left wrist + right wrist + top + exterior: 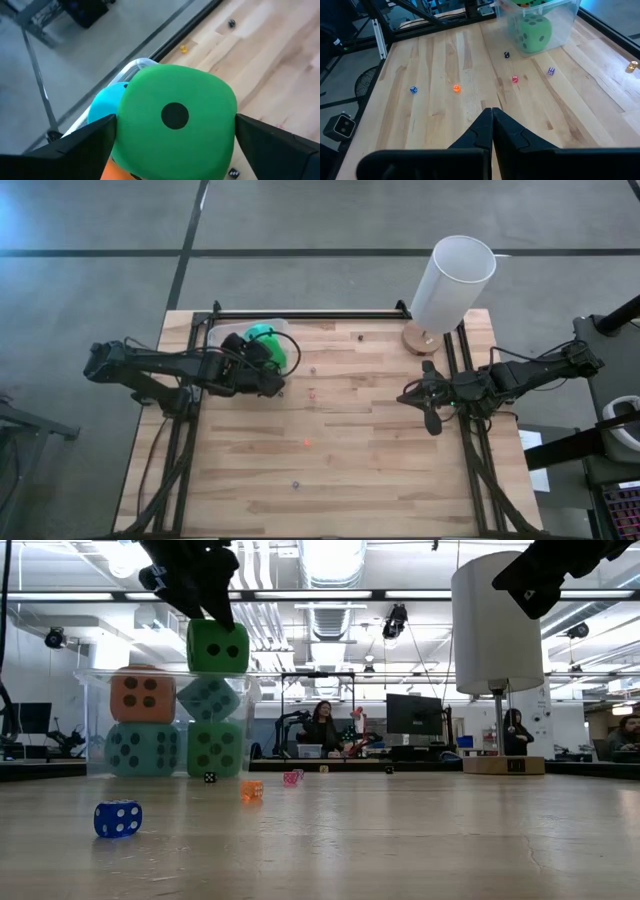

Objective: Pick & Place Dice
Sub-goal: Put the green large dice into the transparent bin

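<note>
Left end effector (pixel 175 132) wide open astride green die (pixel 176 120) – one-pip face toward wrist cam, over tub (pixel 92 680) by table (pixel 380 450) edge; right end effector (pixel 492 120) shut, empty.

Top die (pixel 218 646): bright green soft cube, black pips, two-pip face seen from table height, sitting level on the stack.
Orange die (pixel 143 694): upper row, beside a tilted teal die (pixel 208 698).
Bottom row: teal die (pixel 143 749), green die (pixel 215 748), touching.
Location: far left table corner.
</note>
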### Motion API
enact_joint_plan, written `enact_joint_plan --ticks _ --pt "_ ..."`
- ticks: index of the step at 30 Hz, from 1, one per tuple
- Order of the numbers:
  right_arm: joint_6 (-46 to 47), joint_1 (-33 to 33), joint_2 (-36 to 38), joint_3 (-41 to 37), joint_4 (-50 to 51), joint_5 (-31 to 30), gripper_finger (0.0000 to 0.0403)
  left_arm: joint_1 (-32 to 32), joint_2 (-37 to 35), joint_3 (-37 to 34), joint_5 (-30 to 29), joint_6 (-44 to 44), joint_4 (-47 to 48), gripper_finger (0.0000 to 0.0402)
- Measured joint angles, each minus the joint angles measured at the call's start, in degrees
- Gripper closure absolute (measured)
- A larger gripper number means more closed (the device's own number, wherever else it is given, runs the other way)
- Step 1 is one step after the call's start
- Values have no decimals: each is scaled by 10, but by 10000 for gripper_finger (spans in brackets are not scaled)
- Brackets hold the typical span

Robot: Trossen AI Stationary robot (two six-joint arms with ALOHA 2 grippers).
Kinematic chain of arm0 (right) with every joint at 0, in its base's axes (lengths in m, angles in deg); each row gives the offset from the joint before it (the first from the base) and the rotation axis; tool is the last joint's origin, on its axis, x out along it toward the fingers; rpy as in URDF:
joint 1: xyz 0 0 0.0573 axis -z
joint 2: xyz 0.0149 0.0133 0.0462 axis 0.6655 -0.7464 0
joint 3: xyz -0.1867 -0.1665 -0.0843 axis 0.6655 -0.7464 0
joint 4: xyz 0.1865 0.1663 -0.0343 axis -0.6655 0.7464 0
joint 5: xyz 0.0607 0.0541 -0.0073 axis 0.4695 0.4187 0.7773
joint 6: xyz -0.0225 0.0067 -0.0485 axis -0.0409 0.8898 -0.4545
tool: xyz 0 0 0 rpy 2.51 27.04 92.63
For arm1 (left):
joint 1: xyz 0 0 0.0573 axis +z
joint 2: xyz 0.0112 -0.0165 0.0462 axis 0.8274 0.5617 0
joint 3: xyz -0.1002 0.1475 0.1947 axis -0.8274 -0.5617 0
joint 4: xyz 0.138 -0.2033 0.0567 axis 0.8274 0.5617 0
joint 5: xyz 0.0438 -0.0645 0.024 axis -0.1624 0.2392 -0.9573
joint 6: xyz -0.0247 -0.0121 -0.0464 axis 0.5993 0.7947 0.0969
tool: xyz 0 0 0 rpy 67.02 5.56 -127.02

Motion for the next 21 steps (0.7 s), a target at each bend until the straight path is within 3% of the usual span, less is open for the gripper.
enact_joint_plan --ticks 10,21 --pt "0 0 0 0 0 0 394 2 0 1 -8 26 -11 18" --pt "0 0 0 0 0 0 394 2 0 1 -65 26 -30 20"
